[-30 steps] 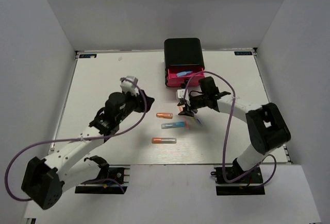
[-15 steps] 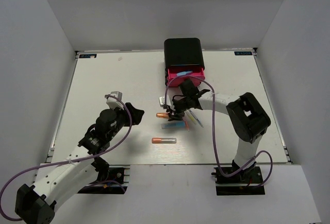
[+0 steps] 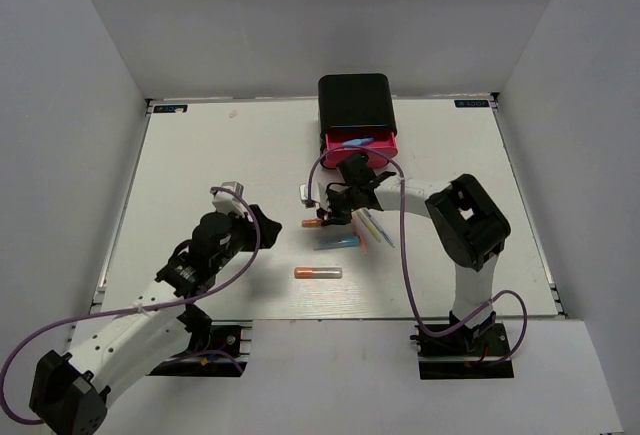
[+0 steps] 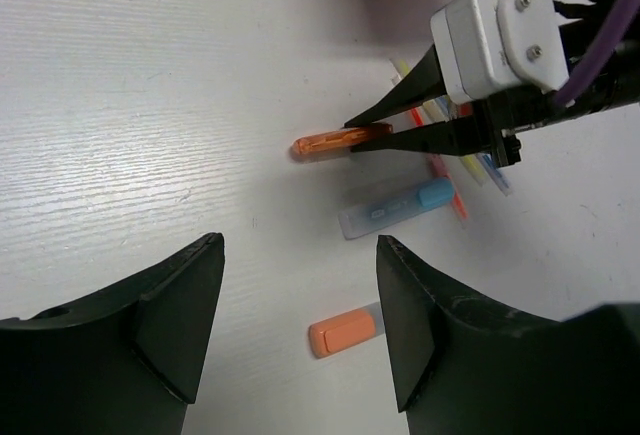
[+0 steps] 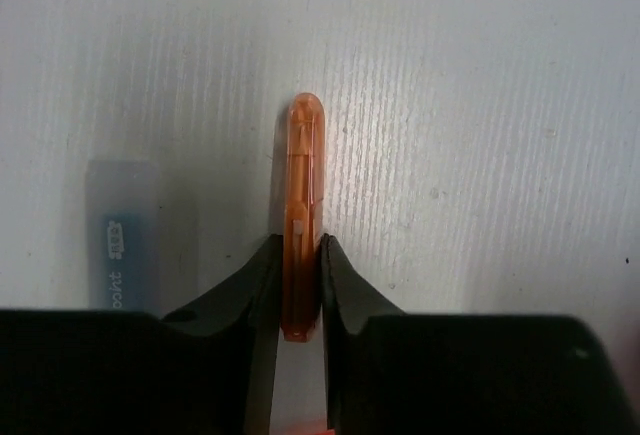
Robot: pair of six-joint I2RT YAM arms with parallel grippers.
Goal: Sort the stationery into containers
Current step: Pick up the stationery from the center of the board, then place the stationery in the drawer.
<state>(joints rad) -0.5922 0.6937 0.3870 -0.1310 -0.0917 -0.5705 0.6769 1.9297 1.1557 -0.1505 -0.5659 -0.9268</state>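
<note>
A: Entry one, right gripper [image 5: 300,260]?
B: Pinched tight on orange tube [image 5: 302,175]; the tube's far half juts past the tips. To its left, just beside, blue tube [image 5: 120,245].
A: Entry two, left gripper [image 4: 300,250]?
B: Spread wide, empty; orange tube well ahead.

Tubes [image 3: 318,273] and sticks [image 3: 378,227] lie before the drawers [image 3: 360,142].

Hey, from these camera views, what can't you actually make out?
Top view: open pink drawer contents too small to identify.
Top view: black box covers anything beneath that drawer.
Left wrist view: right pincer, shut on held orange tube, hides most thin sticks.
Right wrist view: blue tube label blurred, near end behind pincer.
Left wrist view: loose orange tube, clear end behind left pincer finger.
</note>
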